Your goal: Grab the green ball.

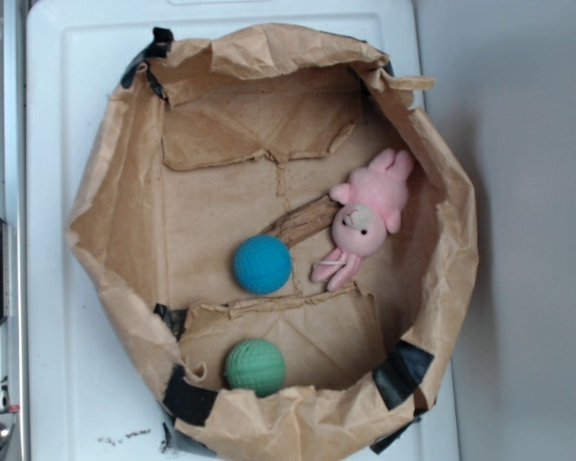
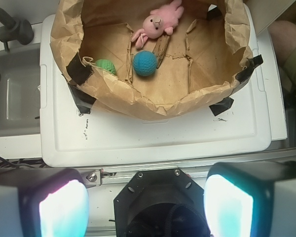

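Right now the gripper (image 2: 145, 200) is hanging well back from the work, outside the brown paper bag (image 1: 115, 221), with its jaws standing wide apart and holding nothing. In the wrist view the green ball (image 2: 106, 66) is sitting ahead of the jaws and off to the left, tucked against the near-left inner wall of the bag, partly hidden by the crumpled rim. Being round, it is offering no long axis to line up with. The blue ball (image 2: 145, 63) is lying just beside it toward the middle, and the pink plush bunny (image 2: 157, 23) is resting farther back. Seen from the exterior camera, the green ball (image 1: 255, 366) is resting on the bag floor near a black tape patch (image 1: 189, 396). Judging from this, the coming move is calling for travel forward and leftward over the rim, then down.
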Controlling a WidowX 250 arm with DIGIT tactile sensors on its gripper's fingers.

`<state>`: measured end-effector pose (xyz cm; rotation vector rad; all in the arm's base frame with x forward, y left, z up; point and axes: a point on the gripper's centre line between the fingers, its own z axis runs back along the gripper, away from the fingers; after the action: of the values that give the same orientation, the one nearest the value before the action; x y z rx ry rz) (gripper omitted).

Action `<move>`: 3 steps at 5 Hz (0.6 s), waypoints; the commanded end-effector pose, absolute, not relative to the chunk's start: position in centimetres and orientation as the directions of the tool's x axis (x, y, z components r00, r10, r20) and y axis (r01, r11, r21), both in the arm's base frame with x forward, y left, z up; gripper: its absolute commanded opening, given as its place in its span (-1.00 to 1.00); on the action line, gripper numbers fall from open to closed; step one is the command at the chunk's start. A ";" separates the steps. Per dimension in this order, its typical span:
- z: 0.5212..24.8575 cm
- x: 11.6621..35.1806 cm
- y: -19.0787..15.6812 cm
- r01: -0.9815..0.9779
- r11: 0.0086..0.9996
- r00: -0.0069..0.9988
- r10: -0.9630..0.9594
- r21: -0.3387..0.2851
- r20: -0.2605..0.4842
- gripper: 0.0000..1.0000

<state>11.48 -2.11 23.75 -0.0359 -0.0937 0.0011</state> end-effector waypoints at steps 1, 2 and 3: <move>23.7 11.5 -2.1 0.001 0.999 0.996 0.003 -0.036 0.094 1.00; 21.3 14.1 -2.6 -0.044 0.999 0.991 0.045 -0.010 0.124 1.00; 20.6 16.5 -2.5 -0.057 0.997 0.984 0.065 -0.051 0.165 1.00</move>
<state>16.00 -3.02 20.26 -0.0492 -0.1563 0.0307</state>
